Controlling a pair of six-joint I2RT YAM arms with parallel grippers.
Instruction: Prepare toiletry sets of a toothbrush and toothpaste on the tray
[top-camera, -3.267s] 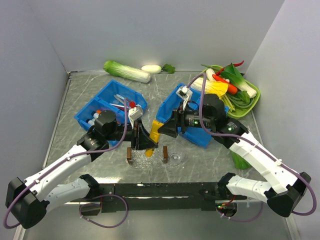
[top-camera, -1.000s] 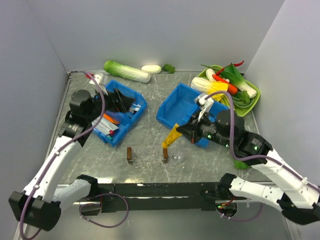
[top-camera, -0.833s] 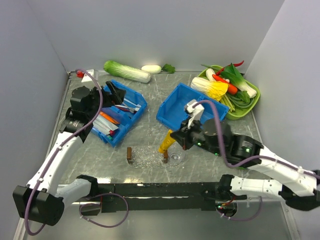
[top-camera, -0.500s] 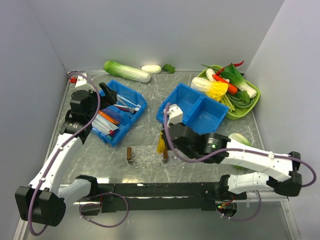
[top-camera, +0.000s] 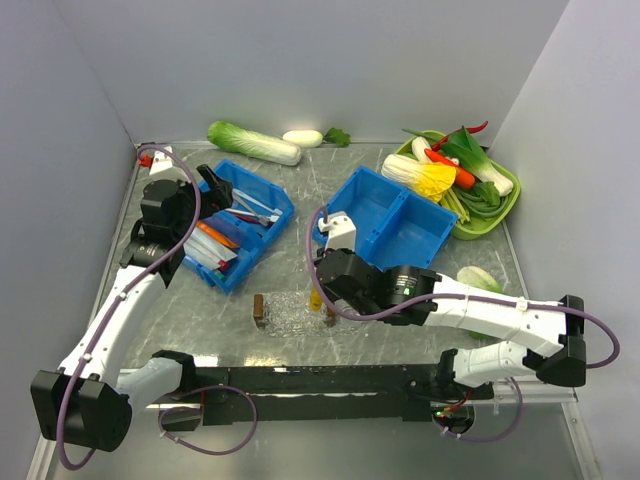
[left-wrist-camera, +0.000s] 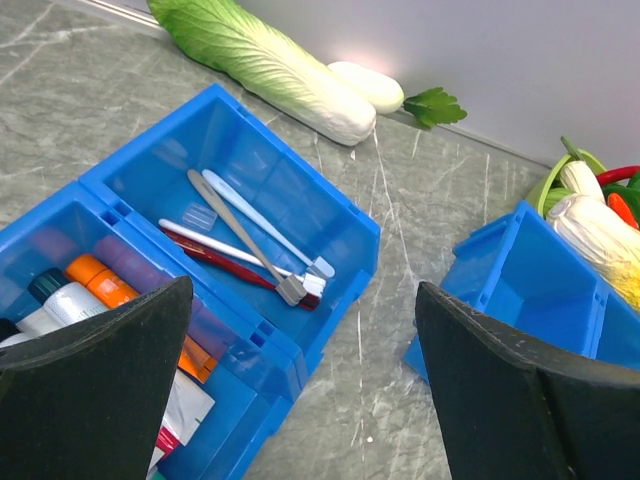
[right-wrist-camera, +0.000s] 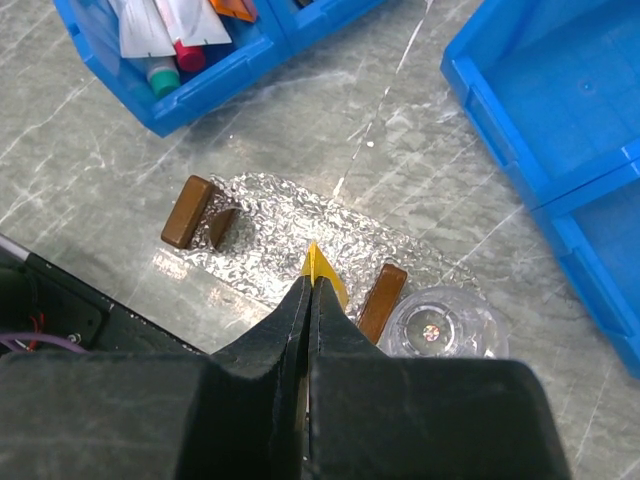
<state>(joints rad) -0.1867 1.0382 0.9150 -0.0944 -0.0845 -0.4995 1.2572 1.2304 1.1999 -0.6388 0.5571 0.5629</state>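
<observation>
The tray (right-wrist-camera: 260, 235) lies on the table (right-wrist-camera: 60, 180) near its front edge, with a brown handle at each of its 2 ends. Over it the right claw (right-wrist-camera: 312, 290) is closed on a yellow tube (right-wrist-camera: 322, 272), whose tip pokes out past the fingertips. A small clear round dish (right-wrist-camera: 435, 330) sits just beside the tray's right handle. The toothbrushes (left-wrist-camera: 250, 225) (at least 4, 1 of them dark red) lie in the far compartment of the left blue bin (left-wrist-camera: 300, 162). Its near compartment holds tubes (left-wrist-camera: 95, 285) in orange, white and purple. The left claw (left-wrist-camera: 300, 300) hangs above that bin, fingers spread wide, gripping nothing. To the right stands a second blue bin (top-camera: 420, 198) with 2 compartments, then a green tray of vegetables (top-camera: 510, 200).
</observation>
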